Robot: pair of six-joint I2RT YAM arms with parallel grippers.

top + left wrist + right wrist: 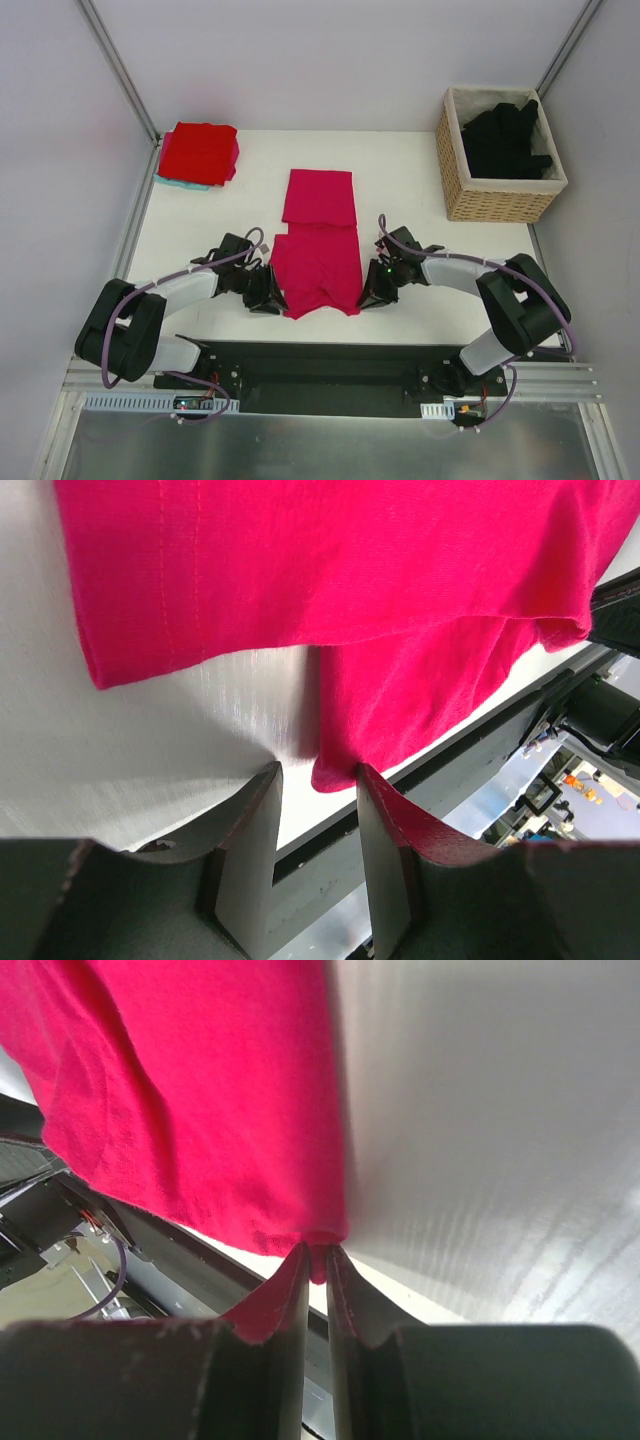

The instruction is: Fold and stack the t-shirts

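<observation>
A magenta-pink t-shirt (318, 245) lies flat in the middle of the table, its far part folded into a narrower panel. My left gripper (270, 296) sits at the shirt's near left corner. In the left wrist view that gripper (317, 770) is open, and the cloth corner (340, 765) lies between the tips, touching the right finger. My right gripper (372, 292) is at the near right corner. In the right wrist view it (316, 1252) is shut on a pinch of the shirt's hem (250, 1110). A folded red t-shirt (200, 150) rests at the back left. Black t-shirts (505, 135) fill the basket.
The wicker basket (500, 198) stands at the back right corner. The red shirt lies on a teal cloth (180, 183) near the left frame post. The table's near edge and a black rail (320, 365) run just to the near side of both grippers.
</observation>
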